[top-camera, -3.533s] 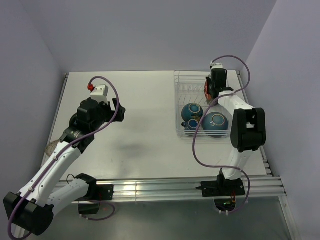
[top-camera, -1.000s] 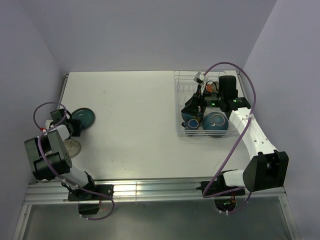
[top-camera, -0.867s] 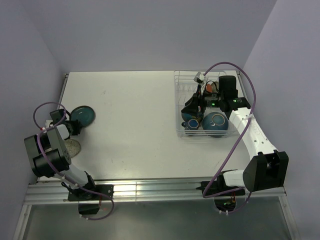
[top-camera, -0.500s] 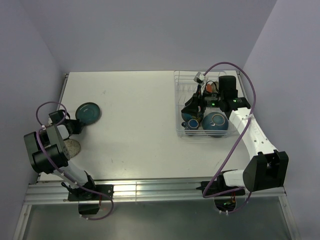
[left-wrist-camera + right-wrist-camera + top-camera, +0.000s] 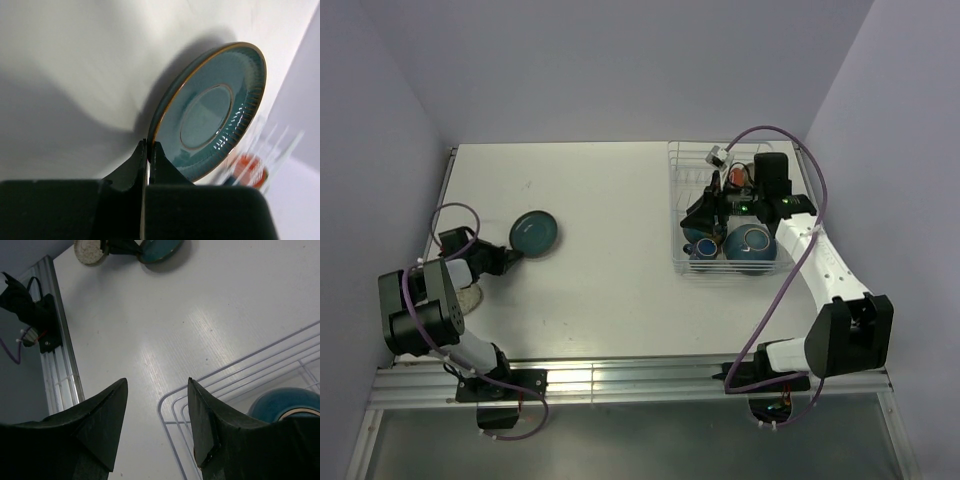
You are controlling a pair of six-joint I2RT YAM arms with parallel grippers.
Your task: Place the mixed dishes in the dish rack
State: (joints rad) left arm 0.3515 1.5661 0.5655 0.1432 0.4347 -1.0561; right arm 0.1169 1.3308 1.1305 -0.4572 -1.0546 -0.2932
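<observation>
The left wrist view showed the left pincer [image 5: 148, 150] pinching the teal plate [image 5: 212, 112] by its rim; the right pincer [image 5: 157, 425] stood spread over the dish rack [image 5: 672, 200].

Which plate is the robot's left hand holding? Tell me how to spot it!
On the white table, look at the left side, far from the wire rack. The left gripper pinches the teal plate by its rim. It is round with a thin brown edge, while the pale plate beside it is speckled.
</observation>
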